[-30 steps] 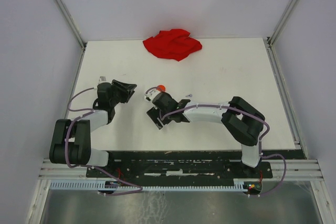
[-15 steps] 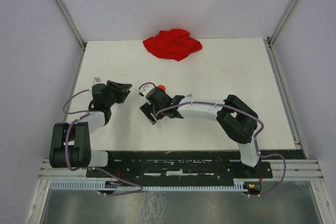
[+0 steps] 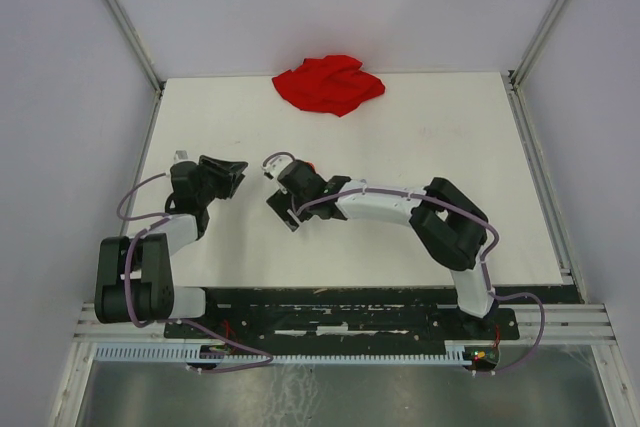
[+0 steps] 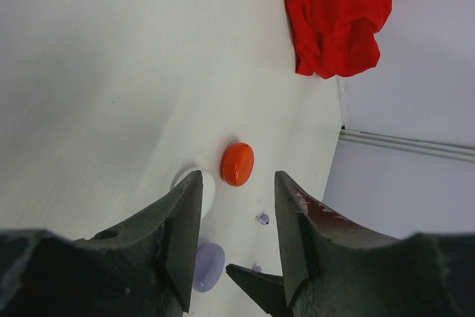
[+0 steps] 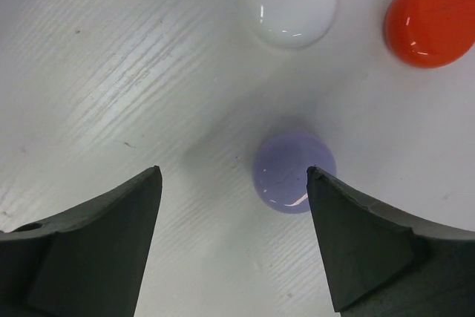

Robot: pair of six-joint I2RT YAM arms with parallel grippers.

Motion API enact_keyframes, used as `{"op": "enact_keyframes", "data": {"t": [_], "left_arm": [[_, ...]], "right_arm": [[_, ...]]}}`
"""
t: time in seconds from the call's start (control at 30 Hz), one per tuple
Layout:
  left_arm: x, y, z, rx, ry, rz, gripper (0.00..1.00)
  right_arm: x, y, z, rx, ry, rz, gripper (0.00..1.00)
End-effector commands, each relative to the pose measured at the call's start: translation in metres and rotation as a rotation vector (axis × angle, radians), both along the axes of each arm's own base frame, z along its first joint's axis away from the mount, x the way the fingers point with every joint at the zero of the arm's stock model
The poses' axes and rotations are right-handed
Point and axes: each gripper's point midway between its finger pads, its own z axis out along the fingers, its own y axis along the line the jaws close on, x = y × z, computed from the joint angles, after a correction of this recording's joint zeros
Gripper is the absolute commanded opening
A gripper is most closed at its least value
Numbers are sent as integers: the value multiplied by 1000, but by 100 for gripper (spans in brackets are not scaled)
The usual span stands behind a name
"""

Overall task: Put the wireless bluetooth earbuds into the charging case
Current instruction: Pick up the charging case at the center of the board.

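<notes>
The cloth lies behind three charging cases.

Cramped middle, roomy right
Lavender disc, white disc and red disc are crowding the spot under the right gripper; the table is sitting open far right.

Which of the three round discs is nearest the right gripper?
The lavender disc: it lies between the open fingers of the right gripper, while the white disc and red disc sit beyond them.
</notes>
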Motion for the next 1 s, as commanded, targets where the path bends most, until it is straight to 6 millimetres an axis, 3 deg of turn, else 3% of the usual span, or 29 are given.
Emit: {"op": "enact_keyframes", "data": {"t": [0.0,0.23,0.5,0.97], "left_arm": [[1,-3,15,22,-69,-37,50],[2,-3,15,14,-71,-42,50],[3,-4,14,11,-69,-44,50],[3,-4,12,6,-66,-46,50]], "right_arm": [[26,-10,25,18,-54,16,89],[38,-27,16,19,-4,68,90],[22,-16,13,100,98,180,90],[19,-9,2,96,141,201,90]]}}
